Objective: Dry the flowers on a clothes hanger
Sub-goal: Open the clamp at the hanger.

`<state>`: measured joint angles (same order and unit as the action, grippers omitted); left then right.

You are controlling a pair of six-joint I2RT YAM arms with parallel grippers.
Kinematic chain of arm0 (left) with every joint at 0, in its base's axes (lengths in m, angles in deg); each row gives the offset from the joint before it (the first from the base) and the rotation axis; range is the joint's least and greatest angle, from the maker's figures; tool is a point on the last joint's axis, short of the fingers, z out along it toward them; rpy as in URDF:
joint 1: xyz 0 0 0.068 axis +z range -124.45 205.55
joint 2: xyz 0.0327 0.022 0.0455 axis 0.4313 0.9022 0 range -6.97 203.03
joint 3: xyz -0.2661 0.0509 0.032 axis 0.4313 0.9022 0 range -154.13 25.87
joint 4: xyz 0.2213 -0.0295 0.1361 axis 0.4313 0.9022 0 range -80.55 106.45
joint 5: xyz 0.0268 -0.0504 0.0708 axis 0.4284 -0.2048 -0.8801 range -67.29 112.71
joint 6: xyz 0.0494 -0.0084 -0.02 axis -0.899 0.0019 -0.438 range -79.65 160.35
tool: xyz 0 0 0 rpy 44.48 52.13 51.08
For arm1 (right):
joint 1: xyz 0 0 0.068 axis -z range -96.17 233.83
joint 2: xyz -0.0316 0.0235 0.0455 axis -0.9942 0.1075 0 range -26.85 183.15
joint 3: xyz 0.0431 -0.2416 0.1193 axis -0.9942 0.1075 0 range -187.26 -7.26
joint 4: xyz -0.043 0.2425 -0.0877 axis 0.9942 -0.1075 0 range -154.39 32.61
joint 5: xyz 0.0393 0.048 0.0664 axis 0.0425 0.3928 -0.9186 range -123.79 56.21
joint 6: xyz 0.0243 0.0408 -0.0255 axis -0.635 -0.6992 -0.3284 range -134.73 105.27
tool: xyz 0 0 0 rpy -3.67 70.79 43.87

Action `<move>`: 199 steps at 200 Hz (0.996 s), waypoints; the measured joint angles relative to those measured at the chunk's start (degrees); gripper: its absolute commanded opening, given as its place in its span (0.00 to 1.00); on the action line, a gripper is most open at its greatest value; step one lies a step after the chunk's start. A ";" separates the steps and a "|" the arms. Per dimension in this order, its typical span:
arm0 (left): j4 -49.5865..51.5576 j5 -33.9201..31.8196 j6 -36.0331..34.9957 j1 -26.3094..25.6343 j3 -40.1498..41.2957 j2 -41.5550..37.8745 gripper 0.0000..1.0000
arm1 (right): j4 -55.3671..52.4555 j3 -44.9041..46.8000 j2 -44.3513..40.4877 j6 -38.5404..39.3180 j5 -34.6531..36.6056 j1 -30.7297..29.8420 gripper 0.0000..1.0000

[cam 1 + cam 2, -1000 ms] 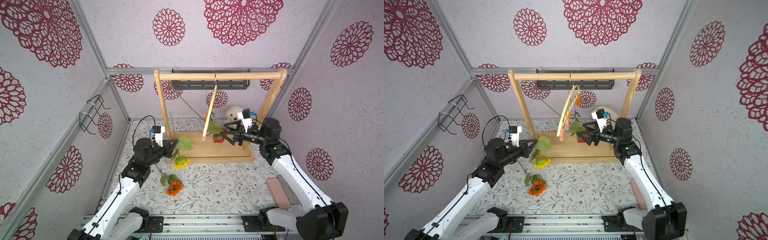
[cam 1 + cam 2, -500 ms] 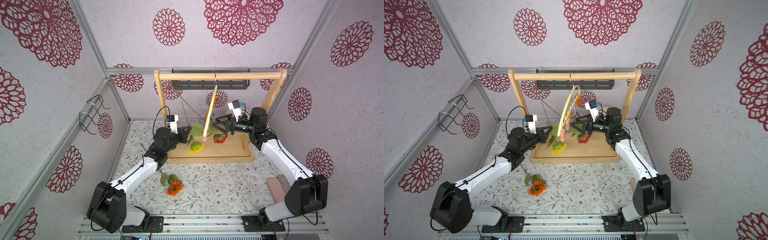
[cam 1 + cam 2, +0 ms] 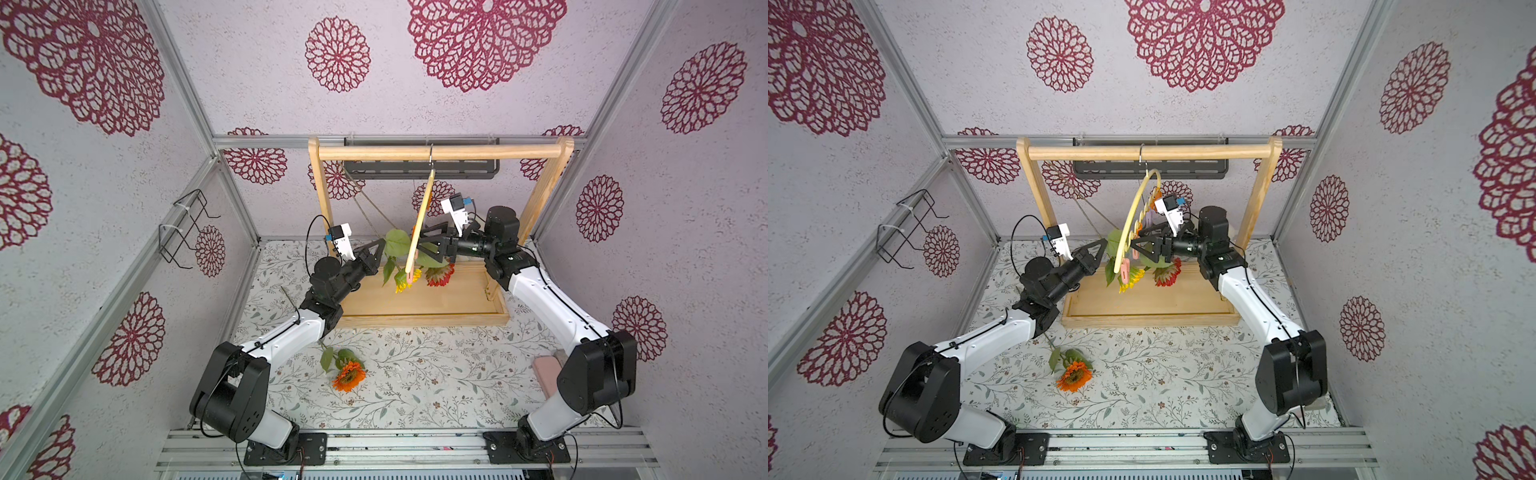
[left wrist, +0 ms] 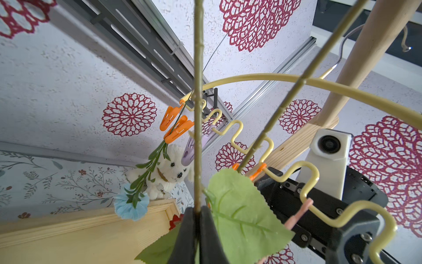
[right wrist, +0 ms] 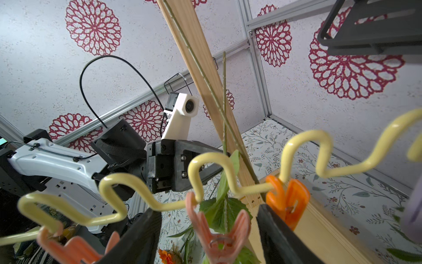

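Observation:
The pale yellow clothes hanger (image 3: pixel 420 216) (image 3: pixel 1135 210) hangs by its hook from the wooden rack, edge-on in the top left view. My left gripper (image 4: pixel 198 211) (image 3: pixel 379 249) is shut on the stem of the yellow sunflower (image 3: pixel 405 280), whose head droops while the stem rises past the wavy bar (image 4: pixel 269 146). My right gripper (image 5: pixel 209 220) (image 3: pixel 1139 245) is open, one jaw on each side of a pink clothespin (image 5: pixel 219 228), with small gaps. The red bloom (image 3: pixel 438 275) hangs by an orange clothespin (image 5: pixel 287 201). The light-blue carnation (image 4: pixel 131 206) hangs from another orange pin (image 4: pixel 177 130). The orange bloom (image 3: pixel 348 376) lies on the table.
The wooden rack (image 3: pixel 440 151) stands in a shallow wooden tray (image 3: pixel 415 309) at the back. A white plush dog (image 4: pixel 169 169) sits behind it. A black shelf (image 3: pixel 419 168) is on the back wall, a wire holder (image 3: pixel 183 232) on the left wall, a pink object (image 3: pixel 546 370) by the right arm.
My left arm has carried the sunflower up and back from the tray's front corner to the hanger. My right gripper has moved in around the pink clothespin and its jaws have narrowed.

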<state>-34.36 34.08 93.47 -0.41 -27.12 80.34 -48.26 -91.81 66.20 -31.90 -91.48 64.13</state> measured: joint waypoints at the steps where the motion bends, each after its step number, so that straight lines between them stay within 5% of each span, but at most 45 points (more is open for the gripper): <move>1: -0.15 0.00 0.09 0.00 0.04 0.02 0.00 | -0.07 -0.04 0.04 0.02 0.00 0.00 0.67; 77: -8.22 -1.44 5.40 -0.83 1.73 2.71 0.00 | -2.54 -1.11 1.16 1.09 0.00 -0.26 0.59; 129: -10.19 -3.37 7.58 -1.27 2.40 3.98 0.00 | -3.02 -1.16 1.33 1.55 0.17 -0.46 0.33; 184: -10.80 -8.96 13.64 -1.38 3.48 5.07 0.00 | -2.86 -1.14 1.36 1.64 0.63 -0.50 0.31; 199: -13.00 -9.44 15.45 -1.40 4.15 6.36 0.00 | -2.60 -1.11 1.36 1.57 0.70 -0.50 0.37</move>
<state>-47.37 24.64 108.93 -1.80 -22.97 86.70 -50.86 -92.93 67.56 -30.33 -90.78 63.62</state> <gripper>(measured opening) 0.061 0.315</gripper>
